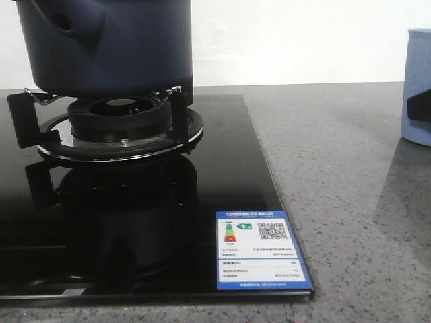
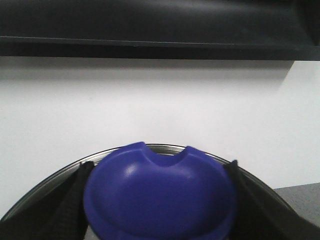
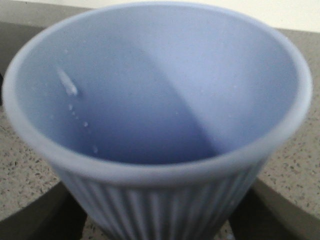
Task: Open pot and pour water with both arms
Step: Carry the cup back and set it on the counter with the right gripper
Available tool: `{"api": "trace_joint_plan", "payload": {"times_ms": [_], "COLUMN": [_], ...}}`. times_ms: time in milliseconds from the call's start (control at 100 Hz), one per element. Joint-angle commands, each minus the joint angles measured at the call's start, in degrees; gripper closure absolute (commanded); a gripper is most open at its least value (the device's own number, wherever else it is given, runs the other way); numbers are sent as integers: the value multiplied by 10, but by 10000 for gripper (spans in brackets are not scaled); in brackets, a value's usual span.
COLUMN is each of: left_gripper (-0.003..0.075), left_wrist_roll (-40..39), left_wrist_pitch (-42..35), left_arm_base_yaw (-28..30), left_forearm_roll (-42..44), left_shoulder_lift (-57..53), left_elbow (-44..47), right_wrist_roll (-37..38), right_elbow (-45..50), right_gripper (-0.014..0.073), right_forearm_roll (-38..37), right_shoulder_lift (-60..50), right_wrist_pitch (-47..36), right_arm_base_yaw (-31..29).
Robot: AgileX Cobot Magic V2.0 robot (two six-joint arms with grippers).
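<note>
The blue domed lid knob (image 2: pixel 160 195) is being clamped between the left gripper (image 2: pixel 157 200) fingers, the pale blue ribbed cup (image 3: pixel 155 125) between the right gripper (image 3: pixel 157 220) fingers.

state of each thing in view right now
pot: on the burner support
lid: blue knob between the left gripper fingers
burner: no flame visible
ribbed cup: upright, only droplets inside, right gripper fingers flank it
</note>
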Motion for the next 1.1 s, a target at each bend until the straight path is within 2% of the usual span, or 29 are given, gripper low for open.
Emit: {"api": "trace_joint_plan", "payload": {"times_ms": [0,300,410,510,550,930,1090], "left_gripper": [348,349,349,349,348,348,348], "left_wrist_roll": [0,0,0,0,0,0,0], "left_wrist_pitch": [-50,-50,-50,-50,-50,-50,-50], "left_arm_base_yaw": [2,2,2,2,2,2,1], "left_forearm_roll": [1,1,1,1,1,1,1], "left_shoulder_lift": [-11,-11,-11,-11,-11,-11,-11], "left_elbow": [-22,-22,-22,-22,-22,-22,-22], "right_wrist_roll": [-11,-20,-20,-20,-20,-1,40], "right_elbow": [-12,-12,-12,-12,-12,-8,-8], "right_gripper": [292,275,149,-39,-81,-65,-65], "right_forearm_roll": [21,21,21,21,20,5,-24], "right_shoulder_lift": [-3,7,7,7,7,-28,-75], "right_wrist_pitch": [-53,-51,-53,-53,-53,-38,29], "right_arm_base_yaw": [-2,-2,-2,-2,-2,-2,-2]}}
